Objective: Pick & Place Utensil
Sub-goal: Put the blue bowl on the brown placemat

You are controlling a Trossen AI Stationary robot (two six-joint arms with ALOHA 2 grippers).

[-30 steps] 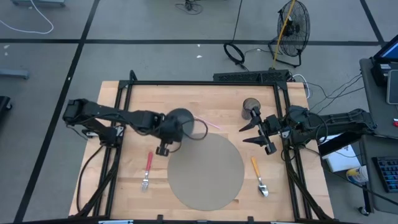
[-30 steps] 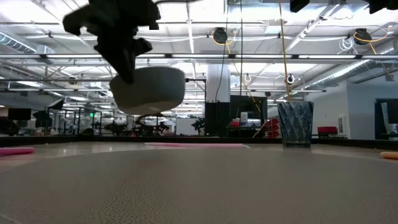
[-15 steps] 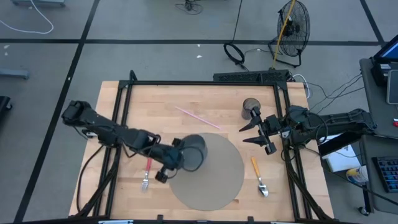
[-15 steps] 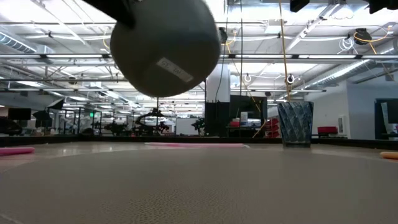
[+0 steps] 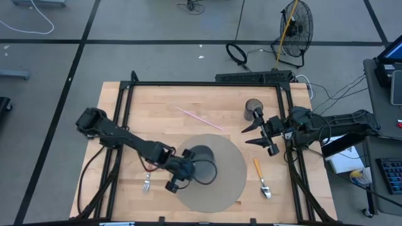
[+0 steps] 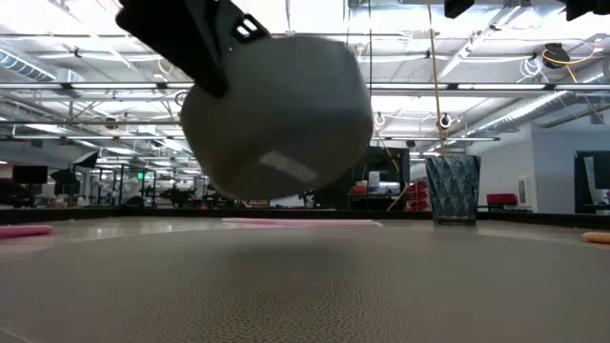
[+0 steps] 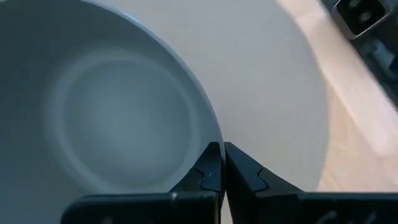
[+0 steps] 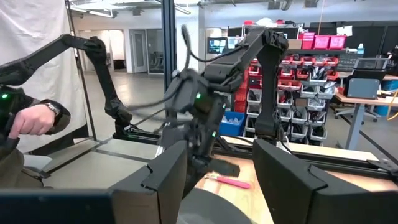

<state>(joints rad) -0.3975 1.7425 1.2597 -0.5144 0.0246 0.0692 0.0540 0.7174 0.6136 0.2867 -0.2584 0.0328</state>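
Overhead, the left gripper point(image 5: 178, 177) reaches across the near-left part of the round grey mat point(image 5: 229, 188), its fingers pinched onto the rim of a grey bowl point(image 5: 202, 164) held over the mat's left half. A red-handled fork point(image 5: 147, 176) lies on the pale wooden table point(image 5: 125, 119) just left of the mat, partly under the arm and near the gripper. An orange-handled spoon point(image 5: 260, 176) with a shiny metal head lies just right of the mat, well apart from the left gripper. The right gripper point(image 5: 253, 134) hangs at the right edge with its two dark fingers spread wide and holding nothing, the spoon a little nearer than it. A dark cup point(image 5: 253, 109) stands beside it on the far side, and a thin pink straw point(image 5: 198, 118) lies on the wood beyond the mat.

From table height, the bowl point(image 6: 278, 114) hangs clear above the pebbled mat surface point(image 6: 305, 295), smooth and rounded, with a pale label on its underside. The faceted, see-through bluish cup point(image 6: 452, 190) stands far right.

Through the left wrist camera, the two dark fingertips point(image 7: 211, 168) sit close together on the bowl's thin rim; the bowl point(image 7: 106, 118) is smooth and grey inside, with the mat point(image 7: 273, 81) below it.

Through the right wrist camera, the broad dark fingers point(image 8: 283, 177) stand well apart. The left arm shows farther off, and a person's hand point(image 8: 34, 119) shows at the left edge.
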